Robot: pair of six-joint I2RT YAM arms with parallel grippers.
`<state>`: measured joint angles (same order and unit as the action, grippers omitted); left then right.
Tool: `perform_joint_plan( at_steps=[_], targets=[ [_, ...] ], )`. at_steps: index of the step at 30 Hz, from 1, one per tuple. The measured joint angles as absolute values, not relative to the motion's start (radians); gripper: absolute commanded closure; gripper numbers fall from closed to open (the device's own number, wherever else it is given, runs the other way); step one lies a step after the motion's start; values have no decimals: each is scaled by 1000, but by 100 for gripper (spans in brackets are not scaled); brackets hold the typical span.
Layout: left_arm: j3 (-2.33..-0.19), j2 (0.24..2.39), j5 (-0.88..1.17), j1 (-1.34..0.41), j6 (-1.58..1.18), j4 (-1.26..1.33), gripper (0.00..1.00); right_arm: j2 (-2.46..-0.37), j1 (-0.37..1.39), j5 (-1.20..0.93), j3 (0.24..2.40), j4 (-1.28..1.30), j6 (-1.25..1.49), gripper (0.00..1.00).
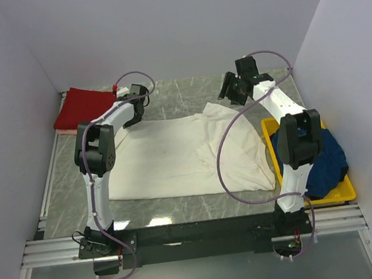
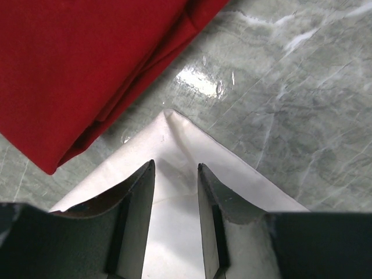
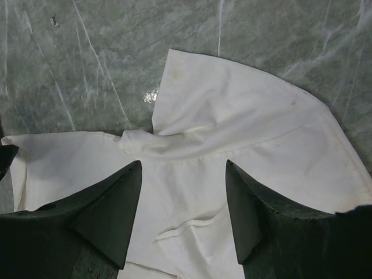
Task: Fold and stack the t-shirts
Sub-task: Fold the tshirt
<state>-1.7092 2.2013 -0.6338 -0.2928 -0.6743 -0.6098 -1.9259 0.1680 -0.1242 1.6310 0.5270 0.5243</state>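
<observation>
Stretching across the grey marble bench [image 1: 181, 90], the cream t-shirt [image 1: 175, 160] lies spread out with its long axis running left to right; the sleeved end points right and the straight end points left. The cloth is plain off-white, mostly flat, with creases and a bunched roll where the far right sleeve meets the body. The left tool [image 2: 175, 165] sits low over the shirt's far left corner, its jaws part-way apart with flat cloth showing between them, nothing pinched; the right tool [image 3: 183, 163] hangs above the far sleeve, released and spread wide. The dark red t-shirt [image 1: 83, 107] lies folded at the far left of the bench, near that cream corner but not touching it; a pink edge peeks from under it. The navy blue t-shirt [image 1: 328, 158] lies crumpled in the yellow bin [image 1: 345, 193] beside the right arm.
</observation>
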Motion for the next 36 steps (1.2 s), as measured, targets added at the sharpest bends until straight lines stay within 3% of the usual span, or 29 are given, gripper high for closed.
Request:
perform_joint_plan(
  at_steps=[6, 10, 17, 24, 36],
  targets=[
    [-1710, 2224, -625, -293, -675, -609, 60, -1930, 168, -122, 1631, 530, 517, 34],
    [-1712, 2233, -624, -294, -677, -605, 65, -1936, 168, -121, 1631, 530, 514, 34],
    [-1709, 2234, -625, -295, -688, -605, 90, -1969, 167, -121, 1634, 531, 506, 34],
    [-1648, 2189, -627, -286, -688, -595, 99, -2069, 150, -100, 1695, 562, 493, 34],
    [-1591, 2101, -577, -251, -656, -583, 99, -2334, 147, -72, 2035, 599, 471, 39]
  ],
)
